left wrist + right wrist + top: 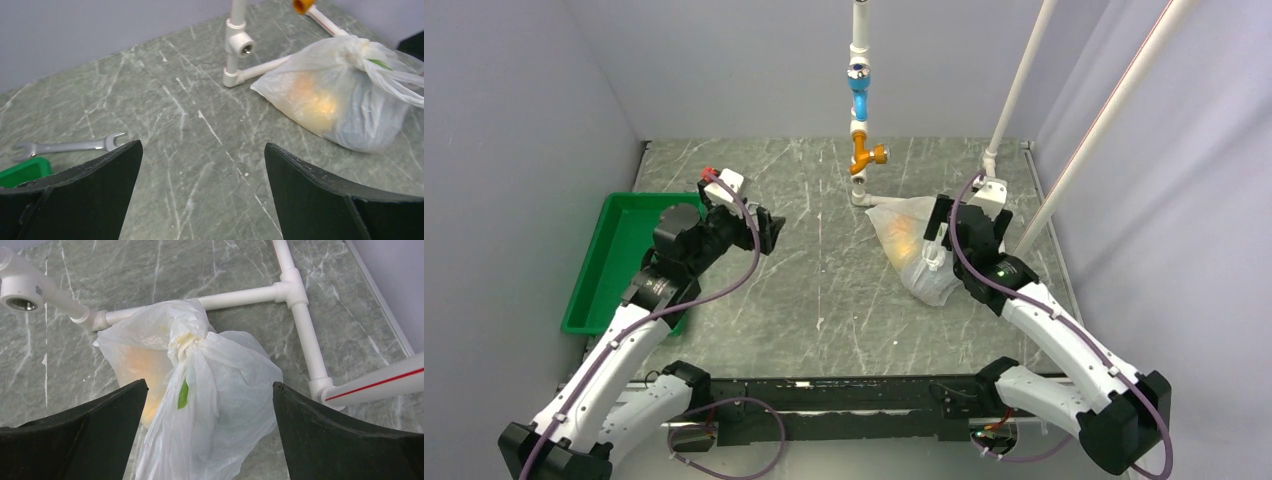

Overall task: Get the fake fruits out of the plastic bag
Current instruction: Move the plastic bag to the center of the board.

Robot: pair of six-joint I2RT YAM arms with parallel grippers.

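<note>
Both grippers' fingers stood wide apart, empty. We saw the right gripper [210, 385] hover over the bag [235, 365], its knot at 12 o'clock between the jaws. Fruits [312, 100] glowed yellow-orange inside it. From the left gripper [203, 145], the bag lay at 2 o'clock and a wrench [65, 146] at 9 o'clock, near the tray [20, 172]. A pipe [240, 296] ran just behind the bag.
</note>
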